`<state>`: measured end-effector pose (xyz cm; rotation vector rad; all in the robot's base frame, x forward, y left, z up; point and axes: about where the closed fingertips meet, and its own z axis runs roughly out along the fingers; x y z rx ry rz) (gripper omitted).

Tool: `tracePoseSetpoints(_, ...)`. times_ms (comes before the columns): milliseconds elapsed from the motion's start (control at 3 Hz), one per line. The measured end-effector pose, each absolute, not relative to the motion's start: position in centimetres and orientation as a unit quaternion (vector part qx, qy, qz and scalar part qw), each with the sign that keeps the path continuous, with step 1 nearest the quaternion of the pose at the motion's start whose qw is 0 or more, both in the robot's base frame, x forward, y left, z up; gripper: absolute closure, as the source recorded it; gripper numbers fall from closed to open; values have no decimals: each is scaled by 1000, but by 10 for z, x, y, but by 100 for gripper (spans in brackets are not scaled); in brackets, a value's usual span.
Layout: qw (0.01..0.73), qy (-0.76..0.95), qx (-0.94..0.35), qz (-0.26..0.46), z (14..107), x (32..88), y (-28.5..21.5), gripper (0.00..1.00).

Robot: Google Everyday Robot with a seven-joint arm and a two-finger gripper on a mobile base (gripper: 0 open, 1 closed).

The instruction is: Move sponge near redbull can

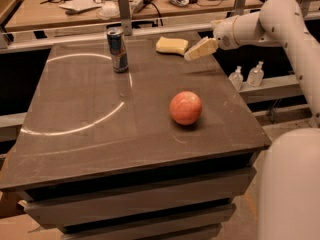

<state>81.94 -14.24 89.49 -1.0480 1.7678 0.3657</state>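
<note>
The pale yellow sponge [171,45] lies flat near the far edge of the brown table [90,134], right of centre. The redbull can [117,49] stands upright at the far left-centre, about a hand's width left of the sponge. My gripper [199,50] hangs just right of the sponge, slightly above the table, pointing left and down toward it. It holds nothing.
An orange-pink ball [185,108] sits on the table's right half, nearer the front. Two small clear bottles [248,75] stand on a ledge beyond the right edge. A cluttered workbench [75,6] and a metal rail run behind the table.
</note>
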Motion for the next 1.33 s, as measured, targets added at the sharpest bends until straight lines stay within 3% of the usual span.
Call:
tracePoseSetpoints(667,483,724,-456,183,883,850,-95,0)
tracePoseSetpoints(1333,443,742,-460,203,859,849,-83,47)
